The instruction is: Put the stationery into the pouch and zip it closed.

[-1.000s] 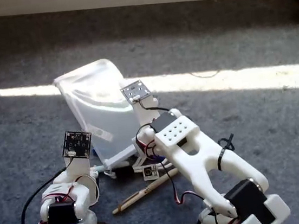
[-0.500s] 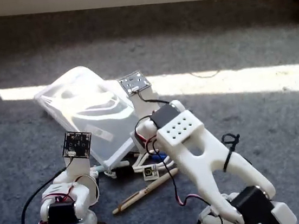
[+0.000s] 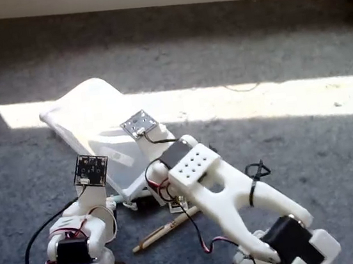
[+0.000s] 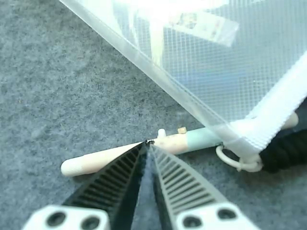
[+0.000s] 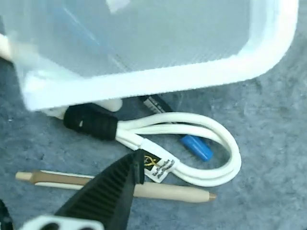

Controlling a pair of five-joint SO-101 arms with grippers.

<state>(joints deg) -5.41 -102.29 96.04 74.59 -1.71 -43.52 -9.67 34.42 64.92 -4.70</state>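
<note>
Pouch [image 3: 91,120]: translucent mesh, on grey carpet ahead of both arms.
Stationery, all outside it: mint-and-cream pen [image 4: 144,150] partly under its corner; wooden pen [image 5: 144,189]; white cable [image 5: 192,143].
Left gripper [image 4: 146,143]: jaws together, empty, tips at the mint-and-cream pen.
Right gripper [image 5: 125,176]: above the cable; jaws open, empty.
Step, as judged: first pickup.
Next: left jaws must part and straddle the pen.

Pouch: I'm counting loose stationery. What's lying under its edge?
A mint pen passes under a corner of the pouch. A blue-tipped pen seems to slip under its edge, with the far end covered.
</note>
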